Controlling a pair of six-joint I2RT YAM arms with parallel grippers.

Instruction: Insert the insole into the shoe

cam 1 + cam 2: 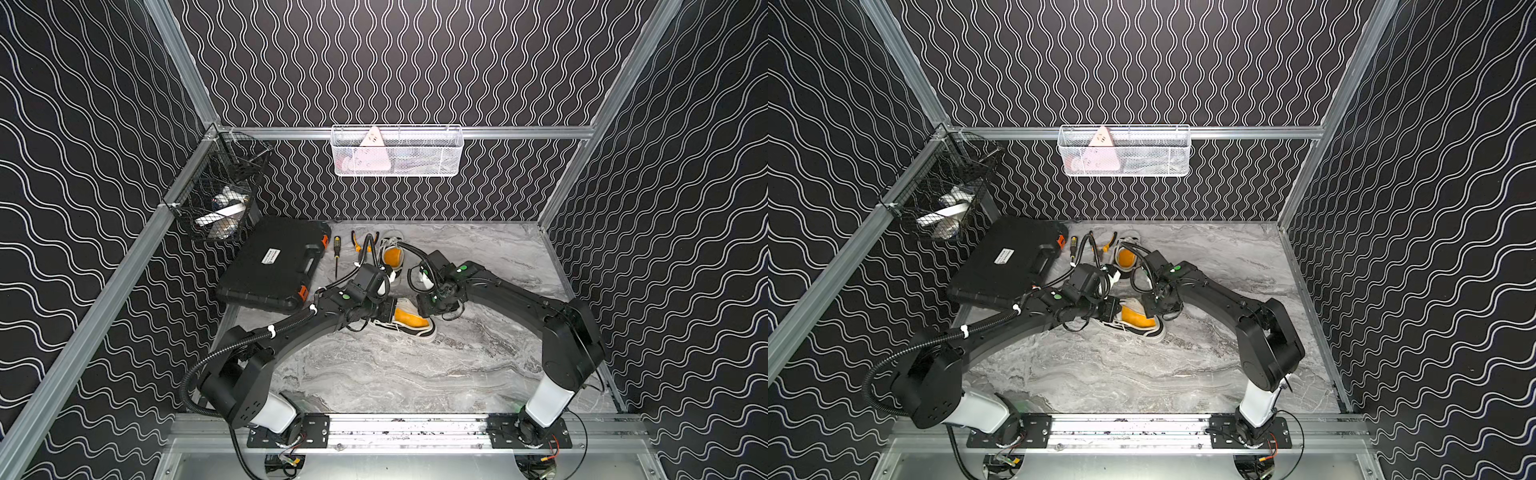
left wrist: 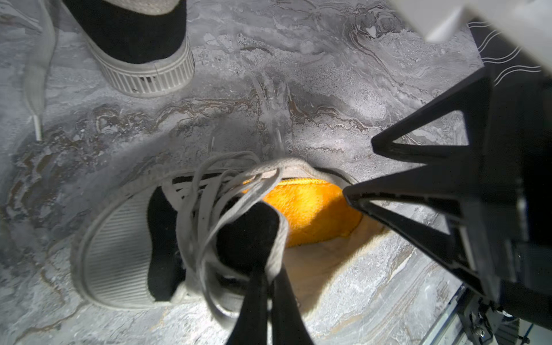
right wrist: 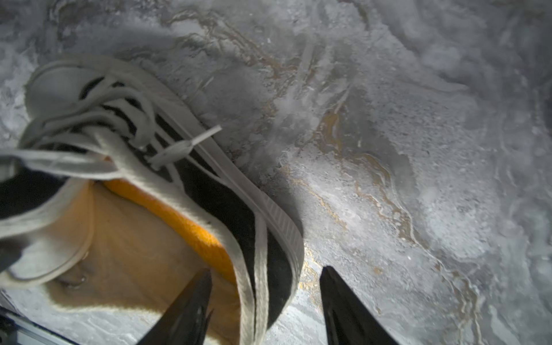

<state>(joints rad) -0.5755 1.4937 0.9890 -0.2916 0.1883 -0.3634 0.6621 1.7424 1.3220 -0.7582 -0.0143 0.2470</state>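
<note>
Black left gripper (image 2: 268,280) right up close in the left wrist view, squeezed shut on the black tongue (image 2: 248,236) of the black and white lace-up shoe (image 2: 119,245), pale laces (image 2: 182,230) bunched around it. Fuzzy orange insole (image 2: 307,209) down inside that shoe, its back end over against one inner side, tan lining (image 2: 313,263) bare beside it. Black right gripper (image 3: 267,268) at the heel end, spread apart with nothing held, one finger (image 3: 191,304) inside the opening, one outside, shoe wall between. Shoe on the grey marble table (image 1: 415,374), near the middle. Second matching shoe (image 1: 392,255) farther back, orange inside too. Black plastic tool case (image 1: 274,266) off to the left, yellow screwdriver (image 1: 336,242) and orange-handled pliers (image 1: 356,245) just beside it
</note>
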